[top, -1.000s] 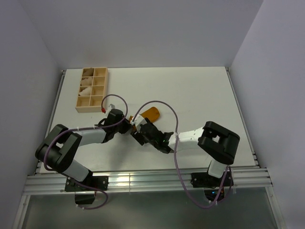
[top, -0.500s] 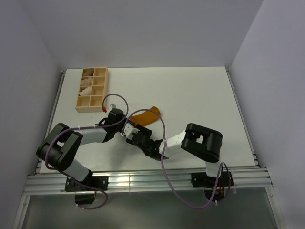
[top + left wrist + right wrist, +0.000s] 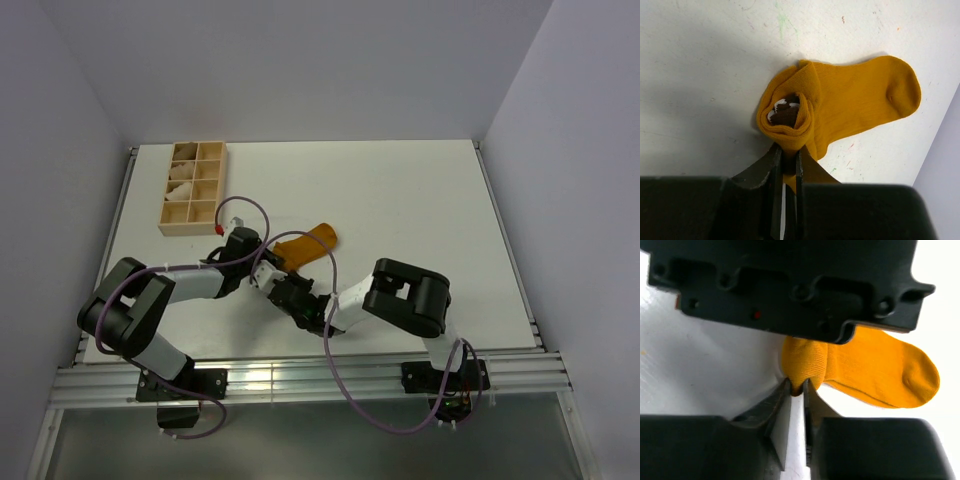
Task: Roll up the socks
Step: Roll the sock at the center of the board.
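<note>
The white desk (image 3: 420, 200) carries a wooden box (image 3: 192, 230) well off at its far left. The sock (image 3: 310, 240) lies near the middle, just beyond both arms. Its long axis runs from the rolled cuff end, nearest me, away and rightward to the flat toe. My left hand (image 3: 788, 151) is clenched on the roll's near edge, and my right hand (image 3: 796, 386) pinches the same bundle just beside it. I judge the roll must travel toward the toe, away from both hands.

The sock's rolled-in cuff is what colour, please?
Dark brown cuff with white stripes, inside the mustard-orange fabric sock; best in the left wrist view.
</note>
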Motion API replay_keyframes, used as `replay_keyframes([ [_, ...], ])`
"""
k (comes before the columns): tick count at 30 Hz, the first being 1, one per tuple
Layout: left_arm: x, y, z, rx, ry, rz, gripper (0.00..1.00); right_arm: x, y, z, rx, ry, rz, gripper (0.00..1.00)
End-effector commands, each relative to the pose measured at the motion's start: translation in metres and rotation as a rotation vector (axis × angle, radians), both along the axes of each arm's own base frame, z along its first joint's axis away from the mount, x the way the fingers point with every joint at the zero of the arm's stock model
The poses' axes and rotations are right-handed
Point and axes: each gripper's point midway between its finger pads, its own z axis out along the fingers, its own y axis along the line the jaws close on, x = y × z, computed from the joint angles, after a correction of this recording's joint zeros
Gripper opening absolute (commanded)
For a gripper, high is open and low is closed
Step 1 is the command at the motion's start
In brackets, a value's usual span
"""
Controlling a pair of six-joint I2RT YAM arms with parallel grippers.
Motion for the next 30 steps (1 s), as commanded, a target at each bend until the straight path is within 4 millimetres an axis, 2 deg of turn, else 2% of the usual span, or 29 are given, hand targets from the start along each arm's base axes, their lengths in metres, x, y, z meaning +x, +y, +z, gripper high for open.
replay_keyframes([
  [1, -0.015, 0.002, -0.016, 0.024, 0.064, -0.028, 0.07, -0.005, 0.006, -0.014, 0.011, 0.048, 0.004, 0.11],
  [4, -0.016, 0.002, -0.014, 0.018, 0.062, -0.023, 0.13, -0.006, 0.004, -0.020, 0.018, 0.081, 0.006, 0.01],
  [5, -0.016, 0.002, -0.013, 0.014, 0.059, -0.021, 0.20, -0.006, 0.003, -0.019, 0.033, 0.092, -0.001, 0.00],
  [9, -0.017, 0.008, -0.010, 0.003, 0.045, 0.011, 0.39, -0.010, 0.003, -0.027, 0.060, 0.175, 0.017, 0.00],
  [10, -0.017, 0.009, -0.009, -0.003, 0.036, 0.019, 0.48, -0.011, 0.003, -0.026, 0.084, 0.195, 0.014, 0.00],
  [13, -0.018, 0.017, -0.003, -0.014, 0.014, 0.058, 0.62, -0.009, 0.002, -0.029, 0.136, 0.264, 0.013, 0.00],
  [15, -0.018, 0.024, 0.002, -0.011, -0.004, 0.091, 0.66, -0.004, -0.005, -0.031, 0.160, 0.309, -0.002, 0.00],
  [16, -0.018, 0.027, 0.002, -0.008, -0.007, 0.105, 0.69, -0.007, -0.001, -0.032, 0.194, 0.352, 0.011, 0.00],
  [17, -0.017, 0.032, 0.007, -0.009, -0.024, 0.131, 0.69, -0.003, -0.006, -0.031, 0.214, 0.373, -0.003, 0.00],
  [22, -0.017, 0.045, 0.015, -0.014, -0.066, 0.185, 0.70, -0.003, -0.008, -0.036, 0.322, 0.532, -0.019, 0.00],
  [23, -0.016, 0.045, 0.018, -0.020, -0.078, 0.187, 0.70, -0.009, -0.005, -0.039, 0.342, 0.582, 0.005, 0.00],
  [29, -0.012, 0.038, 0.022, -0.030, -0.106, 0.144, 0.70, -0.010, -0.008, -0.047, 0.471, 0.770, -0.021, 0.00],
  [30, -0.012, 0.037, 0.022, -0.033, -0.108, 0.139, 0.70, -0.017, -0.004, -0.048, 0.490, 0.823, 0.008, 0.00],
])
